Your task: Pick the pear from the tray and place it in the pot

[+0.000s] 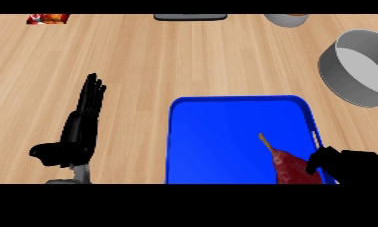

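A dark red pear with a thin tan stem lies in the near right corner of the blue tray. My right hand comes in at the lower right edge, its thumb touching the pear's right side; the rest of its fingers are cut off by the view's edge. The grey pot stands at the right edge, beyond the tray. My left hand rests open at the lower left, fingers straight and pointing away, well left of the tray.
Along the far edge of the wooden counter show a red packet at left, a dark flat object in the middle and a grey container at right. Bare wood lies between tray and far edge.
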Available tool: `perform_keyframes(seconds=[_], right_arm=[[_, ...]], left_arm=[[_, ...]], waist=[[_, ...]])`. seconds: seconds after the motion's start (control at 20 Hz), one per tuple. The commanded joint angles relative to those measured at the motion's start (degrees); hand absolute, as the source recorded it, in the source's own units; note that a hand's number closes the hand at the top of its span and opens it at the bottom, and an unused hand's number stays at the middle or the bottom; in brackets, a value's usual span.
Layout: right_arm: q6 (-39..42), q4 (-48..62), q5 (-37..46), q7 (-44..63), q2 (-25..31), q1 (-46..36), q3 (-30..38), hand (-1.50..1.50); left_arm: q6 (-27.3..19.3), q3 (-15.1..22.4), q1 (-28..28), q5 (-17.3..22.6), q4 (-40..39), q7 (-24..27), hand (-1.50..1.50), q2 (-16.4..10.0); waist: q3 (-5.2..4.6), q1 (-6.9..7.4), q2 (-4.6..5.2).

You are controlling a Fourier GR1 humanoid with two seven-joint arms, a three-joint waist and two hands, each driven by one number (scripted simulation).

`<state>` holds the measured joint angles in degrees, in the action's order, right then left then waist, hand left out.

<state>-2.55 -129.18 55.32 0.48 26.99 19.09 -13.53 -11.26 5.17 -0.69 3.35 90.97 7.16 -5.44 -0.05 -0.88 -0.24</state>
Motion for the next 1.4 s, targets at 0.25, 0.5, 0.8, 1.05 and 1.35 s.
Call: perform_keyframes(seconds=[0.25,0.5,0.8,1.05,1.35], right_arm=[[5.2,-5.0,-8.6,5.7,0.2,-3.0,17.5,1.5],[2.5,9.4,-8.2,3.0,-1.2,-9.7,22.8,1.5],[7.1,23.5,-18.7,-5.0,7.2,-16.7,36.7,1.5],[1.4,41.3,-16.2,-14.6,9.0,-21.3,38.9,1.5],[1.1,61.3,-15.3,-21.2,12.9,-32.7,37.9,1.5]], left_arm=[[-1.5,2.6,-0.2,-2.9,-0.1,0.8,0.0,2.9],[0.0,2.2,-0.4,-2.4,-0.6,0.8,0.0,2.5],[2.1,-0.1,-2.4,-0.9,2.1,0.1,0.0,0.1],[3.6,-1.9,0.0,0.7,2.2,-1.8,0.0,-0.9],[1.6,-0.4,1.7,-1.7,-1.7,0.0,0.0,2.1]], waist=[[0.04,0.61,0.23],[0.06,1.03,0.29],[0.08,1.22,0.27],[0.1,1.44,0.36],[0.1,1.69,0.46]])
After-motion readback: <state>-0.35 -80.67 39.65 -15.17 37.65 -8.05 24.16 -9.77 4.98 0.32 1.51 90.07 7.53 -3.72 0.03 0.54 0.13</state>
